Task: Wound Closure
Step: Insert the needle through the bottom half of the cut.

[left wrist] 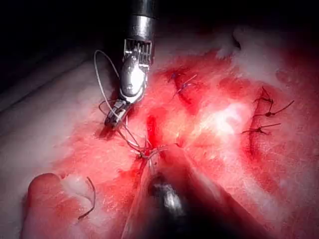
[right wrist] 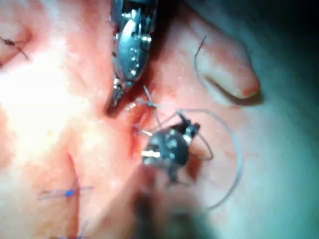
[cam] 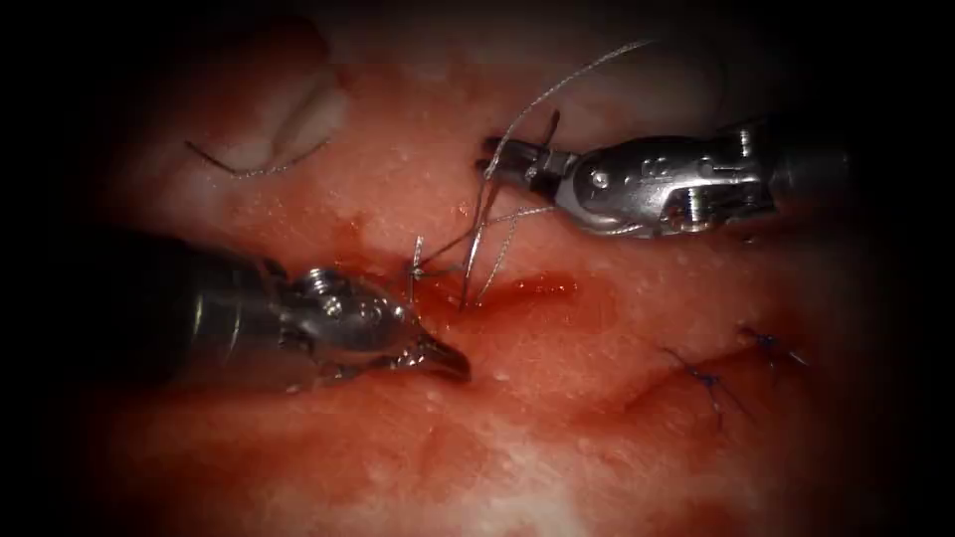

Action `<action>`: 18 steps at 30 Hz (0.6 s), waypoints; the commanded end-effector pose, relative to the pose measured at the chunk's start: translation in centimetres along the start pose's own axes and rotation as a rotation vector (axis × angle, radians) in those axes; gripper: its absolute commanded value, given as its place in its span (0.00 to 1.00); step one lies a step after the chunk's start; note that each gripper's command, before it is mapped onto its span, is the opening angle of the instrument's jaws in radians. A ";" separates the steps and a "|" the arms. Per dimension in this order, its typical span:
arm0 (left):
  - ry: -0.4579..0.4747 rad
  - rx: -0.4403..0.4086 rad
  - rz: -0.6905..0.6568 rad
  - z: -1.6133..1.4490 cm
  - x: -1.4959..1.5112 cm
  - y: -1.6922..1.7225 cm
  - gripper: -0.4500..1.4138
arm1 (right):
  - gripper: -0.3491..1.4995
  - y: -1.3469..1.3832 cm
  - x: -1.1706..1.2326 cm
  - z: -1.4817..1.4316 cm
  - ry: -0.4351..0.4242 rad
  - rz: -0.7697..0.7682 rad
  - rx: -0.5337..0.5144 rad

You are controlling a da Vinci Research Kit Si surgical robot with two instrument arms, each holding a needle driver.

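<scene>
Endoscope view of raw pink pork tissue [cam: 557,438] wet with red fluid [cam: 537,298]. At three o'clock the right arm's steel hand [cam: 502,157] lies level, pointing to nine o'clock, clenched on the thin curved silver needle [cam: 476,244] near its upper end; the tip meets the cut [cam: 497,293] at centre. Pale grey thread [cam: 567,85] arcs toward twelve o'clock. At eight o'clock the left arm's hand [cam: 443,356] is clenched, grasping nothing, tip just below the cut. Judgement: a steady grasp and slack thread would serve well.

I can't make out where the needle [cam: 476,244] meets the tissue [cam: 557,418]; its tip is lost in the red fluid [cam: 537,290]. My left tool [cam: 438,356] blurs in its own wrist view, the jaws unreadable. The thread [cam: 577,80] fades into dark upper frame.
</scene>
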 end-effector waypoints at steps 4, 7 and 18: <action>0.001 -0.001 0.004 0.09 -0.01 -0.01 0.22 | 0.00 -0.06 -0.02 0.05 -0.014 -0.043 -0.010; 0.000 0.003 0.008 0.15 -0.05 0.01 0.22 | 0.00 -0.05 -0.02 0.05 -0.021 -0.066 -0.021; -0.031 -0.008 0.013 0.58 -0.61 0.12 0.22 | 0.00 0.04 0.04 0.05 -0.018 -0.082 -0.041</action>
